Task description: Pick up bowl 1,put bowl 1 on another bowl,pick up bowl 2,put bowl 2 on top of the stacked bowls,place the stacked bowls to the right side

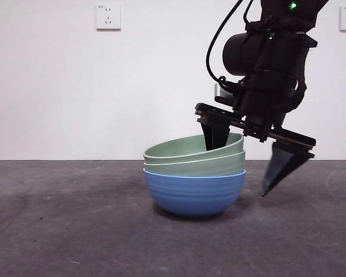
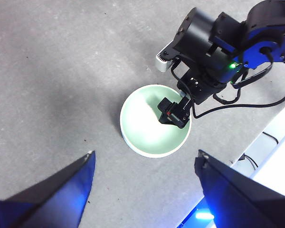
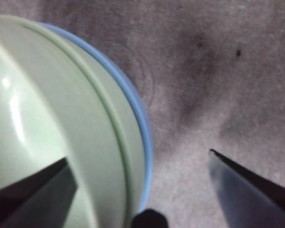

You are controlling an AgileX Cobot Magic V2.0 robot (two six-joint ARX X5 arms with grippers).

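Observation:
The three bowls stand stacked mid-table. The blue bowl (image 1: 194, 193) is at the bottom, a pale green bowl (image 1: 205, 167) sits in it, and a second pale green bowl (image 1: 184, 148) lies on top, tilted up at its right. My right gripper (image 1: 239, 170) is open astride the stack's right rim, one jaw inside the top bowl (image 3: 38, 118) and the other outside past the blue rim (image 3: 145, 137). My left gripper (image 2: 145, 153) is open high above the stack with nothing between its jaws, looking down on the top green bowl (image 2: 142, 126).
The grey table (image 1: 75, 219) runs to a white wall with sockets (image 1: 108, 17). In the left wrist view the table's edge (image 2: 256, 137) and cables lie just beyond the right arm (image 2: 213, 52).

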